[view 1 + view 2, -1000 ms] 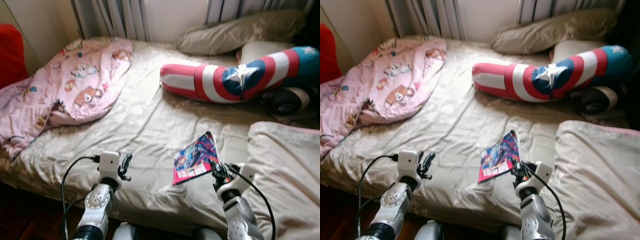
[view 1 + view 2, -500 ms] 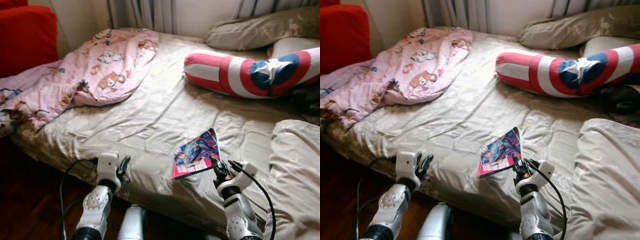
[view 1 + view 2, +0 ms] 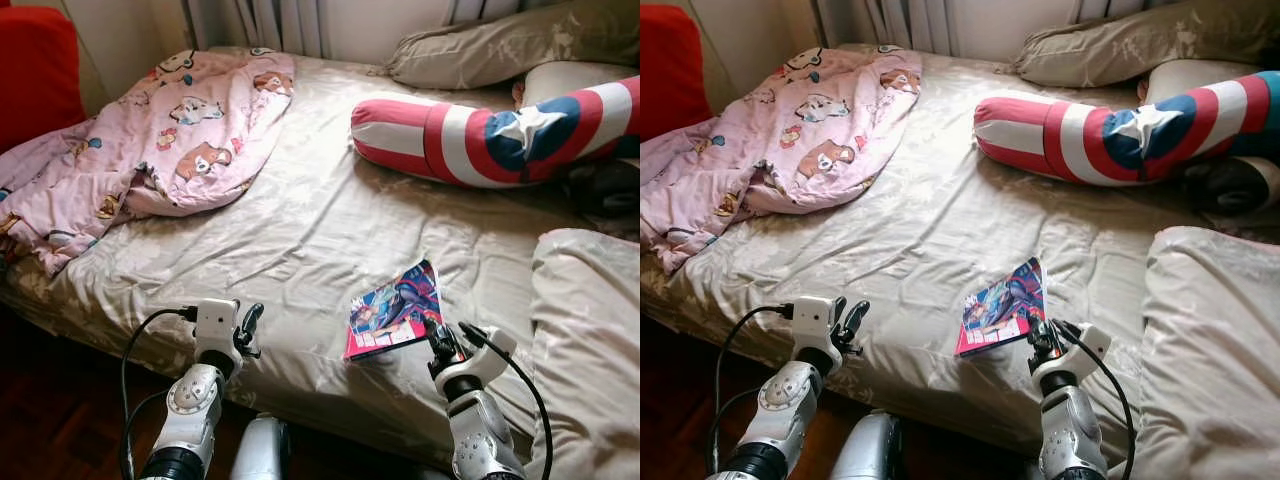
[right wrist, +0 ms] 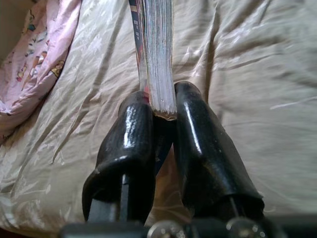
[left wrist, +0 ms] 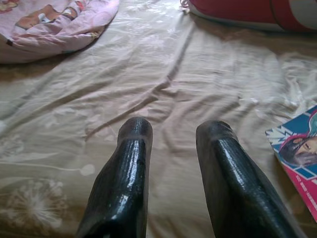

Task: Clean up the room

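Beige satin sheets cover the bed (image 3: 300, 230), where the right gripper (image 4: 157, 106) pinches the lower corner of a colourful comic book (image 3: 393, 310), its 2 black fingers (image 4: 198, 144) pressed against the front and back covers. The book is held up near the bed's front edge, wholly lifted off the sheet. The left gripper (image 5: 173, 136) hovers over the sheet beside it, fingers spread with nothing between them. A pink cartoon-print blanket (image 3: 140, 150) is bunched at the far left; a red, white and blue star pillow (image 3: 490, 135) lies near the headboard.

Satiny, creased cloth bedsheet (image 3: 300, 230); glossy paper comic book (image 3: 393, 312); shiny black pincer fingers (image 4: 130, 144).
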`<state>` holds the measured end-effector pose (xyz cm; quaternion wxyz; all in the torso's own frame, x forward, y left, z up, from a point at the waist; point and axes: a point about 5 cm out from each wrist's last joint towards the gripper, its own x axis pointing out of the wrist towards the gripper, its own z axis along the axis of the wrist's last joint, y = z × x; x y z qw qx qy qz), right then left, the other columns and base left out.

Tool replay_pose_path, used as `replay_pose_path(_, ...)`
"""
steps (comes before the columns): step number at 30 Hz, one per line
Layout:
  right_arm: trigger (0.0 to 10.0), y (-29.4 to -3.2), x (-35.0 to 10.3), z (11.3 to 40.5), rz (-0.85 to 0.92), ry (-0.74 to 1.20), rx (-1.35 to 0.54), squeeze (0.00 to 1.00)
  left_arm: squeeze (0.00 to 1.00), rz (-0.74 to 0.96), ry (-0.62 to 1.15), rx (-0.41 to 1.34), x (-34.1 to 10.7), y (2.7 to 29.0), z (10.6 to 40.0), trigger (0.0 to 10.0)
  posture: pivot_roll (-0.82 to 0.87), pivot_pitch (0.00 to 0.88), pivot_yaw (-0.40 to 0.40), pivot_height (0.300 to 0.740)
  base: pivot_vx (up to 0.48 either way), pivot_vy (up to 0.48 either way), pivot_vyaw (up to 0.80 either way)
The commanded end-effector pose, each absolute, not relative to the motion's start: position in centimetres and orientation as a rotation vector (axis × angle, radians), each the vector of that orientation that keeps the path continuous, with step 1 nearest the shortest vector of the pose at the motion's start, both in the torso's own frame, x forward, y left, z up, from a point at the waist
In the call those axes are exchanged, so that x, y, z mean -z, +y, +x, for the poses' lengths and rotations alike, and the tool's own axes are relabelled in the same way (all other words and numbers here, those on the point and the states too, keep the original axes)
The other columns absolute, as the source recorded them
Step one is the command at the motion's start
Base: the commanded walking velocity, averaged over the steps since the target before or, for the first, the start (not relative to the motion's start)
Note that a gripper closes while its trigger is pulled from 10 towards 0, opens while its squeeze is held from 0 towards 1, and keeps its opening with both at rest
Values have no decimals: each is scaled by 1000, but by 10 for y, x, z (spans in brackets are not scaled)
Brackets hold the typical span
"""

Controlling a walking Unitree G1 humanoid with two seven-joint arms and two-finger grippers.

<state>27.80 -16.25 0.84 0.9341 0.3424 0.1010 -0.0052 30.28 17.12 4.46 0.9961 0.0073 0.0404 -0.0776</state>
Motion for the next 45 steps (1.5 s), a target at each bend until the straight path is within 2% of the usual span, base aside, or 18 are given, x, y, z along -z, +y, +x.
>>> replay_pose_path(1,10000,-162,-17,285,701,159,-10,0,0,10,85,146,-45,175,302,10000,38,99,29,636,296,0,0)
replay_pose_path(8,10000,-162,-12,284,695,185,11,0,0,13,93,153,-43,175,300,10000,38,101,34,636,312,0,0)
replay_pose_path(26,10000,-163,-1,291,726,306,49,0,0,40,90,182,-44,181,291,10000,92,155,62,636,0,0,0)
replay_pose_path(29,10000,-159,-4,295,751,291,5,0,0,46,87,187,-46,182,289,10000,106,166,74,636,0,0,0)
replay_pose_path(31,10000,-152,-14,302,838,233,-72,0,0,53,85,191,-48,183,288,10000,110,167,79,636,0,0,0)
replay_pose_path(36,10000,-147,-25,309,925,159,-162,0,0,66,78,202,-51,185,286,10000,124,178,92,636,0,0,0)
replay_pose_path(45,10000,-159,-15,304,891,229,-67,0,0,82,90,222,-50,186,275,10000,155,221,110,636,0,0,0)
